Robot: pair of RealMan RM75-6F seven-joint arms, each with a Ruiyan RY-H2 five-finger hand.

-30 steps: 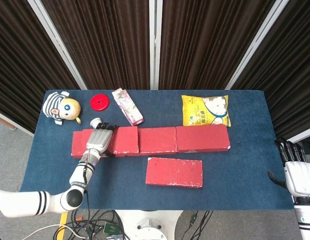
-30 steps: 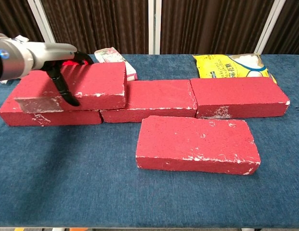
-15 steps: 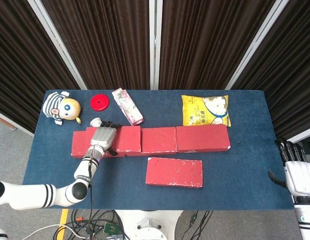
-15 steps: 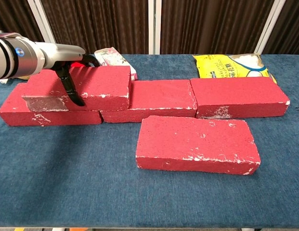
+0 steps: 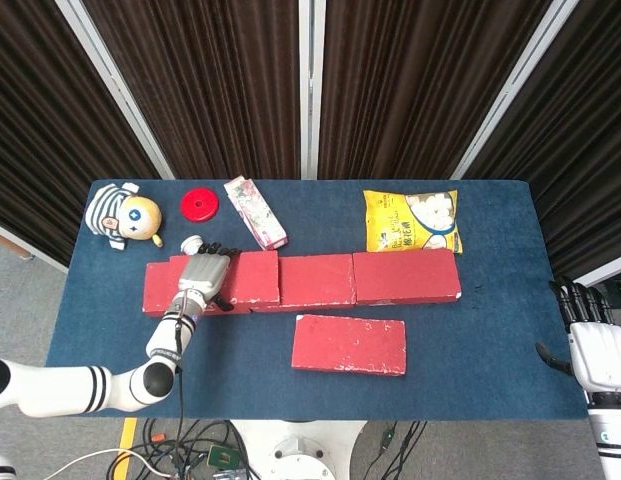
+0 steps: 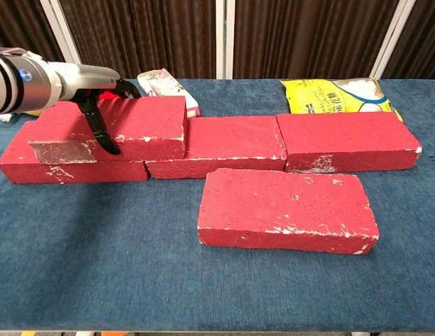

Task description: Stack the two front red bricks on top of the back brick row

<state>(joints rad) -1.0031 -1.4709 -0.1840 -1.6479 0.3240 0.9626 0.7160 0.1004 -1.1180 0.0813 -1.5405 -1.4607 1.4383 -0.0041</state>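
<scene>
Three red bricks form the back row: left (image 6: 70, 170), middle (image 6: 228, 140) and right (image 6: 347, 140). A fourth red brick (image 6: 143, 119) lies on top of the left one, reaching over the joint toward the middle brick. My left hand (image 6: 98, 105) grips this top brick, thumb down its front face and fingers over its back edge; in the head view the left hand (image 5: 202, 277) covers the brick's left part. One more red brick (image 6: 287, 210) lies flat in front of the row. My right hand (image 5: 598, 352) hangs off the table's right edge, fingers apart, holding nothing.
Behind the row lie a yellow snack bag (image 5: 411, 221), a pink carton (image 5: 255, 212), a red disc (image 5: 200, 204) and a striped doll (image 5: 122, 214). The blue tablecloth (image 5: 470, 350) shows bare on both sides of the front brick.
The held brick sank a little onto the back row and shifted slightly right, then back left. My left hand stayed on it. The right hand has not moved.
</scene>
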